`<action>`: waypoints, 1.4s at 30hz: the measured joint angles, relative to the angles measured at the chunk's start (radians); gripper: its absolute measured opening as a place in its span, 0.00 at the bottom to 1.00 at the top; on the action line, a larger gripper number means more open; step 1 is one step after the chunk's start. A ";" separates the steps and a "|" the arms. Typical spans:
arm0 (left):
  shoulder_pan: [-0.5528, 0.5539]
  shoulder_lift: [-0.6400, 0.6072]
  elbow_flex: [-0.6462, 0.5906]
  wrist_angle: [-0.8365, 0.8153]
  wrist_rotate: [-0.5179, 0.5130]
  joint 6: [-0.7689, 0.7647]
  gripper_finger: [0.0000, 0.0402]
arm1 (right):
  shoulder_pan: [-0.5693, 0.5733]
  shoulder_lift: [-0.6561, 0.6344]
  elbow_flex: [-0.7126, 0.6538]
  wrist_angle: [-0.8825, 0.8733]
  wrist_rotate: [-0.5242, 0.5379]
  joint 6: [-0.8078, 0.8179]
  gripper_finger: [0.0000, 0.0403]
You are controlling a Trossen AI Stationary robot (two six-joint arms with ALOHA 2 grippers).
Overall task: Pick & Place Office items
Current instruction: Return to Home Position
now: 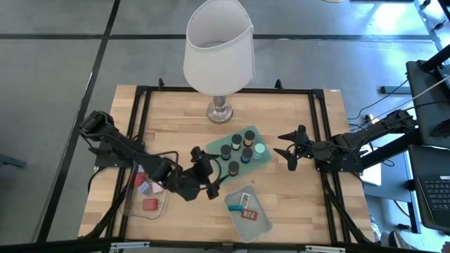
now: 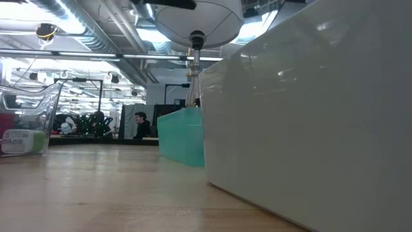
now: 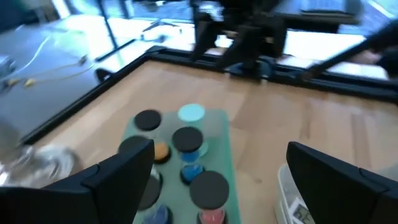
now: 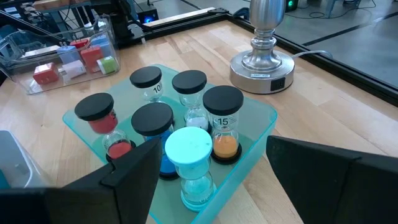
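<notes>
Several small sand timers [image 1: 241,149] with black and mint caps stand upright in a mint-green tray [image 1: 261,160] at mid-table; the right wrist view shows them close up [image 4: 186,118]. Red, white and green blocks [image 1: 148,195] lie in a clear bin [image 1: 129,205] on the left. Flat red and teal pieces [image 1: 246,209] lie in a second tray [image 1: 261,223] near the front. My left gripper [image 1: 211,172] [image 3: 221,186] is open just left of the timer tray. My right gripper [image 1: 285,151] [image 4: 211,180] is open just right of it. Neither holds anything.
A white-shaded lamp [image 1: 219,49] stands on its metal base [image 1: 221,112] behind the timer tray. A black frame [image 1: 140,98] runs around the wooden table. In the low view the near tray's wall [image 2: 309,122] fills the right side. A person [image 2: 140,124] sits far behind.
</notes>
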 joint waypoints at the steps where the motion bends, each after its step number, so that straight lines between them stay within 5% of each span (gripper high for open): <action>1: 0.004 0.000 0.000 0.017 0.020 0.039 0.91 | 0.000 0.000 0.000 0.000 0.000 0.000 0.72; 13: 0.162 -0.095 -0.001 -0.087 0.376 0.237 0.91 | 0.000 0.000 0.000 0.000 0.000 0.000 0.72; 19: 0.242 -0.208 -0.025 -0.250 0.390 0.226 0.90 | 0.000 0.000 0.000 0.000 0.000 0.000 0.72; 32: 0.243 -0.806 -0.526 0.020 0.400 0.209 0.90 | 0.000 0.000 0.000 0.000 0.000 0.000 0.72; 42: 0.243 -1.234 -0.698 0.040 0.394 0.290 0.90 | 0.000 0.000 0.000 0.000 0.000 0.000 0.72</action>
